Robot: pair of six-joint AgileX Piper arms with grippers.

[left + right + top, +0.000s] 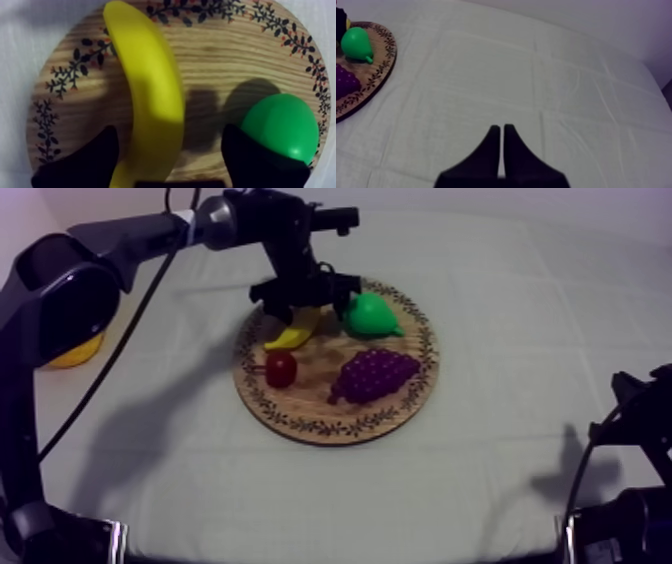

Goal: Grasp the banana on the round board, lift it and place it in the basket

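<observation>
- Our left pincer (305, 308) hangs over the far side of the wooden board (310, 403), and its arm reaches in from the upper left of the top view.
- Its fingers (85, 162) are spread wide, released and grasping nothing.
- The banana (150, 100) lies flat on the board, lengthwise between those two fingers.
- One finger stands just beside the banana's edge, and we cannot tell whether it touches.
- Between the banana and the other finger a strip of bare wood shows.
- The pear (282, 125) sits on the outer side of that other finger, just beside it and near the board's patterned rim.
- The grapes (375, 374) and the small red fruit (281, 368) lie on the board nearer the camera than the pincer, and neither touches its fingers. The red fruit is just past the banana's free tip.
- The yellow basket (72, 353) is well apart from the left pincer, at the left side of the table and partly behind our left arm.
- Our right pincer (502, 145) is clenched on nothing, its fingers pressed together in a narrow wedge.
- It hangs over bare cloth (561, 90), well apart from the board.
</observation>
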